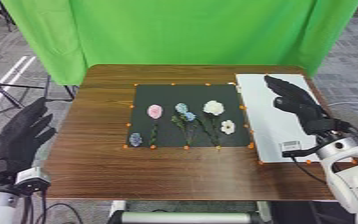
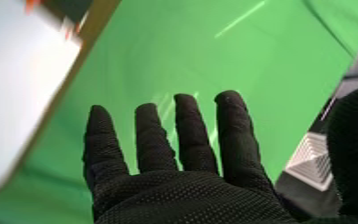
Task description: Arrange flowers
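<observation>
On the dark mat (image 1: 167, 137) in the head view lie a pink flower (image 1: 155, 111), light-blue flowers (image 1: 183, 110), a white flower (image 1: 214, 107), a smaller white flower (image 1: 228, 127) and a small blue-grey flower (image 1: 135, 139). My right hand (image 1: 302, 103) is above the white board, right of the flowers, with its fingers extended and nothing in it. My left hand (image 1: 20, 137) stays off the table's left edge, fingers straight, apart from the flowers. In the right wrist view my right hand (image 2: 189, 192) shows straight, spread fingers and an empty palm.
The white board (image 1: 269, 125) lies along the right side of the brown table (image 1: 95, 170). Small orange markers edge the mat and board. A green cloth (image 1: 193, 35) hangs behind the table.
</observation>
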Available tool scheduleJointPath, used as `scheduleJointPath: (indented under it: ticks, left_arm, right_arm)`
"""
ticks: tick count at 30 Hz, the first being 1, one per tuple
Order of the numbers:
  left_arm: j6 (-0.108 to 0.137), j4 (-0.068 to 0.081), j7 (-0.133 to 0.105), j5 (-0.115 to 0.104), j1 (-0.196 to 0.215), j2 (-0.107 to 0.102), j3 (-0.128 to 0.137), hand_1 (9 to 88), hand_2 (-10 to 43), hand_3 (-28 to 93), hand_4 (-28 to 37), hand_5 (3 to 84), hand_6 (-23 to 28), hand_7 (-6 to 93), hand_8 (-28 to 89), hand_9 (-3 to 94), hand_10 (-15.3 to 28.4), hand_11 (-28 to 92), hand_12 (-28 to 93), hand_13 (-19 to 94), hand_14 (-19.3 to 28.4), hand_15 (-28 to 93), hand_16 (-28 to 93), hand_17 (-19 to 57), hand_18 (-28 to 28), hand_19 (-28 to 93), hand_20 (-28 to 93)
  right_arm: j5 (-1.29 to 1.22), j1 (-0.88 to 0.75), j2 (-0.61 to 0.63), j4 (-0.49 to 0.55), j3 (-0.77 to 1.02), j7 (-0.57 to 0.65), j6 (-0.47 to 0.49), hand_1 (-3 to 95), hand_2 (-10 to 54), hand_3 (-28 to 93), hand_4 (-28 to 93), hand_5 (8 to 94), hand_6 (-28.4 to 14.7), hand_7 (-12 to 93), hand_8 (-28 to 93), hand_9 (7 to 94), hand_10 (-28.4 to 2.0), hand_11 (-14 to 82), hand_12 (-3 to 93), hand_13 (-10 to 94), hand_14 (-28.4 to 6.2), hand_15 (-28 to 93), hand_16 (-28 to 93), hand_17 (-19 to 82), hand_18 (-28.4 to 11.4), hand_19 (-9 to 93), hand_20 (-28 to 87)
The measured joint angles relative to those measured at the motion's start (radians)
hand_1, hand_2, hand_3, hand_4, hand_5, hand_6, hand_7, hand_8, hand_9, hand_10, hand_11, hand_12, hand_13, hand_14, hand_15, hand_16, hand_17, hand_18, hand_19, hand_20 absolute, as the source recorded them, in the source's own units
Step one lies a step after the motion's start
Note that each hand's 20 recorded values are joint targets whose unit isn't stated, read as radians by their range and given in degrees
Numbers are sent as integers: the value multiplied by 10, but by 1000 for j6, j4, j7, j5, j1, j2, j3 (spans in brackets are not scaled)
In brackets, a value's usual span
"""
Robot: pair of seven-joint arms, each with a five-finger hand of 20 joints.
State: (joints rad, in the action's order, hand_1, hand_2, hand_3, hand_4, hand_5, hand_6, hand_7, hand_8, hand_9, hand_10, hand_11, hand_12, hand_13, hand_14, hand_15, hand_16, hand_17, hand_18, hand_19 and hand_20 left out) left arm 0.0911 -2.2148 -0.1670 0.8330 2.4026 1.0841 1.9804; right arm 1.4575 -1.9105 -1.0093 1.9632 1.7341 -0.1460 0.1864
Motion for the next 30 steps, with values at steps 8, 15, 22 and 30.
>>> scheduleJointPath:
  ticks: [8,15,22,30]
  left_arm:
    - [-88,-1,21,1,-64,25,-22,200,-55,656,-283,179,-1,160,-87,135,74,23,232,90,110,16,111,-157,203,315,69]
    - [-81,1,15,6,-85,43,-61,204,-42,701,-274,179,1,158,-83,135,73,16,247,90,108,7,123,-161,200,308,69]
    - [-78,15,13,8,-121,48,-96,199,-48,692,-273,180,0,164,-85,144,75,30,252,95,106,17,127,-163,200,310,72]
    - [-97,20,31,7,-131,55,-93,205,-60,652,-282,184,2,162,-85,145,76,35,245,95,110,22,121,-162,202,312,70]
  right_arm:
    - [-426,-119,-95,85,30,39,-6,85,-8,788,-248,249,-22,51,-58,226,-106,-21,213,133,-110,-99,346,-70,-189,245,142]
    - [-653,-161,-145,94,31,52,-41,84,-12,785,-244,249,-37,63,-53,232,-124,-13,232,145,-117,-96,379,-82,-197,279,150]
    - [-603,-161,-152,102,31,67,-74,92,-18,789,-241,253,-41,69,-54,241,-127,-9,242,159,-118,-85,390,-80,-198,292,153]
    - [-591,-160,-172,99,30,76,-76,105,-23,801,-238,248,-41,65,-58,245,-126,-10,245,165,-120,-78,392,-76,-196,278,149]
